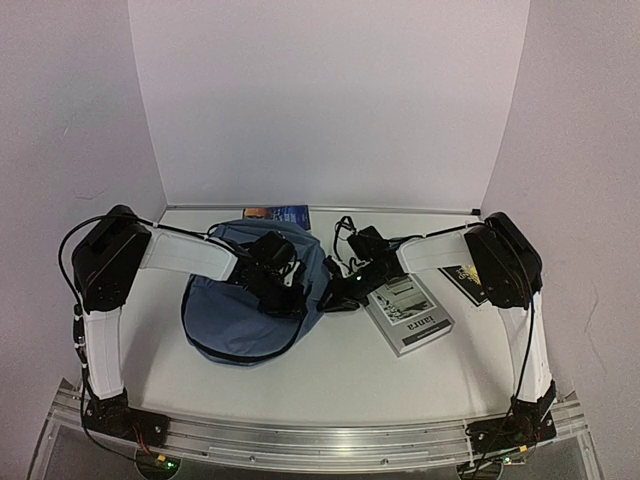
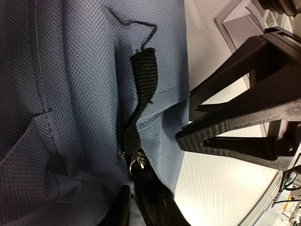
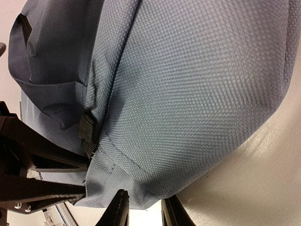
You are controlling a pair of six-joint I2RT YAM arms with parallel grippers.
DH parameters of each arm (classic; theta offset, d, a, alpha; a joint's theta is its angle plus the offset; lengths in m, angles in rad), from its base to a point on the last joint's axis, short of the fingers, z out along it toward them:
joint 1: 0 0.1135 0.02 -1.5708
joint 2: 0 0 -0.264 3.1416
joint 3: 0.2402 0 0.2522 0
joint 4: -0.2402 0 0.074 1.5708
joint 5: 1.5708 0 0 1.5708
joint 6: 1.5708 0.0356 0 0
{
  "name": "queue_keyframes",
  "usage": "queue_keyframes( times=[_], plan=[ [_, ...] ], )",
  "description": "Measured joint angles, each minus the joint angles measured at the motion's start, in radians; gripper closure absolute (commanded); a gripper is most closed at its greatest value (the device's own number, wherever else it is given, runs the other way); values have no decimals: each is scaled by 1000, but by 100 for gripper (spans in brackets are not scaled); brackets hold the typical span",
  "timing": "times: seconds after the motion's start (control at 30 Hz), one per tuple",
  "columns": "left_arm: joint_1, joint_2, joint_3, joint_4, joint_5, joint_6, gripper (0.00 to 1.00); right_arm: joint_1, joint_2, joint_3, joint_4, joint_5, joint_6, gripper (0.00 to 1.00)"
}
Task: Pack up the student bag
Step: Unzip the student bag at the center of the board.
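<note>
Student bag lies centre-left on the table; left gripper fingers closed on its black strap, right gripper fingers straddling the hem, grip not determinable; recommend a taut strap and confirmed fabric purchase before spreading.

Left arm: upper link upright, forearm reaching inward to the right. Left gripper angled down, jaws drawn close on a bag strap. Right arm: mirrored, forearm reaching left. Right gripper low, jaws narrowly apart; grip not determinable. Grippers near each other.
</note>
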Motion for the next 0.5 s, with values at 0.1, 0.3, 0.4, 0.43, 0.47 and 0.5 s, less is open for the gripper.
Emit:
queue_keyframes(
  times=[0.1,0.3,0.4,0.43,0.47,0.5],
  plan=[
    [0,0,1,-12,-16,-1,93,0,0,0,3,7,0,73],
    [-3,-43,-4,-58,-55,-8,100,4,0,0,26,41,0,73],
    [-6,-67,-7,-77,-64,-7,100,4,0,0,35,55,0,73],
    [-6,-69,-7,-80,-67,-7,100,4,0,0,36,58,0,72],
    [-6,-69,-7,-82,-68,-8,100,4,0,0,38,62,0,70],
    [-6,-69,-8,-83,-68,-8,100,4,0,0,40,65,0,67]
  ],
)
